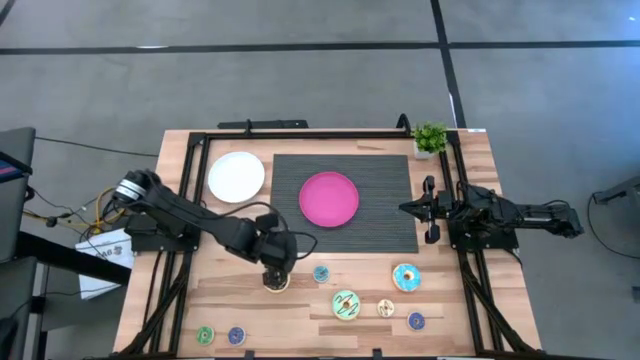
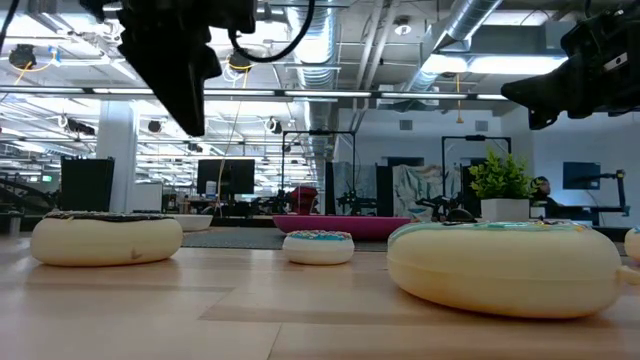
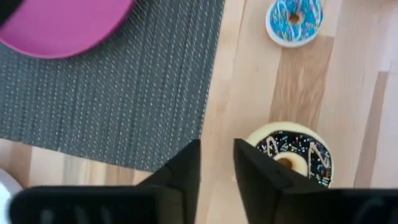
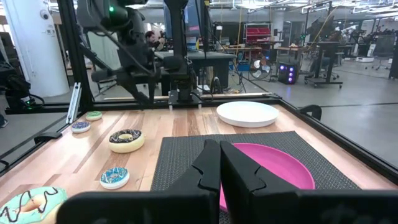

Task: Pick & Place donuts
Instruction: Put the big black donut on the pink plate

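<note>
**Left hand over the chocolate donut, right hand parked at 3 o'clock**

Going by the overhead view, with 12 o'clock at the counter's far edge: nearest the front edge, at about 7 o'clock, lie a tiny green donut [image 1: 204, 335] and a tiny blue donut [image 1: 236, 336] close together. At about 5 o'clock lies another tiny blue donut [image 1: 416, 321], with a tiny cream donut [image 1: 385, 308] just beside it toward the centre. The pale green donut [image 1: 346, 304] sits next to that at 6 o'clock.

A little farther in, the light blue donut [image 1: 406, 277] lies toward 4 o'clock, and a tiny blue-iced donut [image 1: 321, 273] sits just short of the grey mat [image 1: 390, 170].

The left hand [image 3: 217, 149] hangs above the chocolate donut [image 3: 289, 155] at about 7 o'clock, near the mat's front left corner. Its fingers stand slightly apart with nothing between them. The donut rests flat on the wooden counter [image 1: 470, 300], just off to one side of the fingers, and the table-height view shows clear air between hand and donut.

On the mat at centre lies the pink plate [image 1: 329, 198], bare. The white plate [image 1: 236, 176] sits on the wood at 10 o'clock, also bare.

The right hand [image 4: 219, 149] waits at 3 o'clock over the mat's right edge, fingers pressed together and holding nothing. A small potted plant [image 1: 430, 138] stands at the far right corner.
</note>
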`<state>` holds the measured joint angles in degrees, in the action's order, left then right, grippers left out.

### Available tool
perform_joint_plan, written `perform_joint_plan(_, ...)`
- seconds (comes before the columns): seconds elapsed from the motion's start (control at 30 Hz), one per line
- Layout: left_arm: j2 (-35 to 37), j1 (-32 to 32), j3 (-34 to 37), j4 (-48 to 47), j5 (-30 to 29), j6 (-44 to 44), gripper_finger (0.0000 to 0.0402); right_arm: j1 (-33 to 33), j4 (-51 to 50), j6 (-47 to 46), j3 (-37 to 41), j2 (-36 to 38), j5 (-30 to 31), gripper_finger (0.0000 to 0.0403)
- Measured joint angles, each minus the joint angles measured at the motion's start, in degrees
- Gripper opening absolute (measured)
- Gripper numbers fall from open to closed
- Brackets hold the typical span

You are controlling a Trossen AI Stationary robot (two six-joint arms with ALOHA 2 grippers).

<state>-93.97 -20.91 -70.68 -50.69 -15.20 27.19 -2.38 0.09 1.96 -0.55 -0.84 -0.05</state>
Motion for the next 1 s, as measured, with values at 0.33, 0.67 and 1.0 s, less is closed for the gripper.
perform_joint_plan(0.33, 0.04, -0.04, 0.61, 0.82, 1.42, -0.25, 0.0164, 0.0, 0.0, 0.0, -0.01, 0.02, 0.0, 0.0)
perform_joint_plan(0.67, 0.06, -0.09, 6.01, 2.47, 6.36, 2.52, 0.0165, -0.01, 0.01, 0.0, 0.01, 0.02, 0.0, 0.0)
perform_joint_plan(1.0, 0.06, -0.64, 10.46, 11.17, 10.39, 0.7, 0.0165, 0.01, 0.01, 0.0, 0.01, 0.01, 0.0, 0.0)
